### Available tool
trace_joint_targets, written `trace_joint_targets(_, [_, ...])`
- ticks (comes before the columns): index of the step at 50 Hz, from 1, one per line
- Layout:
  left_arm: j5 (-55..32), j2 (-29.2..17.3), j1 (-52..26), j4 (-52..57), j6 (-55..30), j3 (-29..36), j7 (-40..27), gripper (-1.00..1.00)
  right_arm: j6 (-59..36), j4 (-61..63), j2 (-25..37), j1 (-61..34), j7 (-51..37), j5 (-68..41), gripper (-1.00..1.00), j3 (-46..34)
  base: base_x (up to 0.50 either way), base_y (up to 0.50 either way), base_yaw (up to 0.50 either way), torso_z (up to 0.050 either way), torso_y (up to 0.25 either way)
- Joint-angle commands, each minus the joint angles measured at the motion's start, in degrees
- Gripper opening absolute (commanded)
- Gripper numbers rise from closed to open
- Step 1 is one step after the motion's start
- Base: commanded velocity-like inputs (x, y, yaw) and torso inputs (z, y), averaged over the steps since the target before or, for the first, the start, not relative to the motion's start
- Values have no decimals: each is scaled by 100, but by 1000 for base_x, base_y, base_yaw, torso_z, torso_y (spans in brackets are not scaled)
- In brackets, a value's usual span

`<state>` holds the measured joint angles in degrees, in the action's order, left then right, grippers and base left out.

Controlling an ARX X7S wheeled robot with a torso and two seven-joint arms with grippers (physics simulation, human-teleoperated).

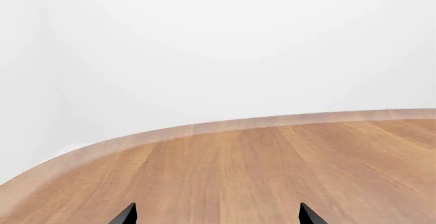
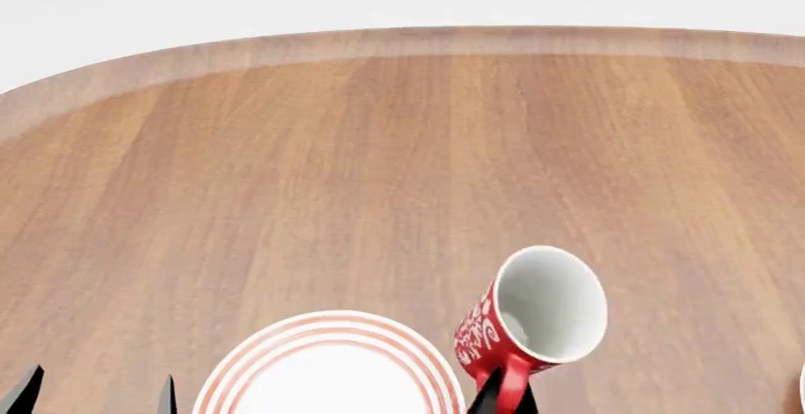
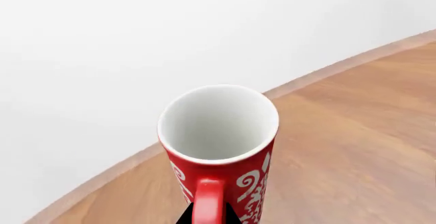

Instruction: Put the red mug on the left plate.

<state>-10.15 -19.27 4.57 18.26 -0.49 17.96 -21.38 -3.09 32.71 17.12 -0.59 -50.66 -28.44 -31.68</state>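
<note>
Nearest the lens: red mug (image 3: 219,147), handle toward my right gripper (image 2: 503,397), which is clamped on that handle; mug lifted, tipped, mouth facing toward me. In the head view the left plate (image 2: 330,367) lies just to the mug's left, rim nearly under the mug body. My judgement: next move is a short shift leftward, then lower. Left gripper (image 2: 94,390) spread wide, holding nothing, to the plate's left. Beyond, bare wooden surface (image 2: 377,150).

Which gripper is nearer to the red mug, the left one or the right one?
Right. The right gripper is at the red mug, its fingers around the handle. The left gripper is open, to the left of the left plate, far from the mug.
</note>
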Motion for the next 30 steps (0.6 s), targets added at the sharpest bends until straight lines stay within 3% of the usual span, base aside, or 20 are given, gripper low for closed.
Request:
trace_joint_targets(1, [-18, -20, -1, 14, 2, 5, -19, 100, 313, -366, -59, -77, 694, 314, -100, -542, 0, 0, 0, 0, 0])
trace_joint_targets(30, [-76, -71, 10, 49, 19, 12, -62, 100, 625, -1633, -431, -389, 1297, 520, -100, -998, 0, 0, 0, 0, 0])
